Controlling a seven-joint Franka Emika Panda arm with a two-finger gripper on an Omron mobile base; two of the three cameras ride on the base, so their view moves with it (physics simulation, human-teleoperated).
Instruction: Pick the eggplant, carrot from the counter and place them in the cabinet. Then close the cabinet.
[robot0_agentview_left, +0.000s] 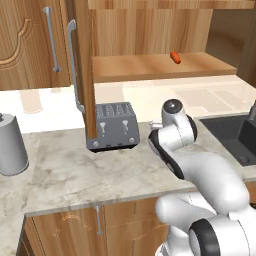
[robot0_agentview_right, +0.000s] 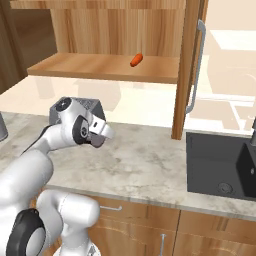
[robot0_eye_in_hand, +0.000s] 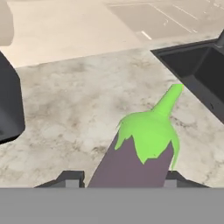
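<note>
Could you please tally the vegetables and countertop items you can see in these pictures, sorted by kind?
Eggplant: 1, between the gripper fingers
Carrot: 1, on the cabinet shelf
Toaster: 1
Grey canister: 1
Total: 4

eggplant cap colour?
Bright green cap and stem on the purple eggplant, clearest in the hand view.

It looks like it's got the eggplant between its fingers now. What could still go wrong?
The gripper sits around the eggplant at its smooth rounded body, so it might slip on the lift. On the way up, it could clip the open cabinet door or bump the carrot already on the shelf.
</note>
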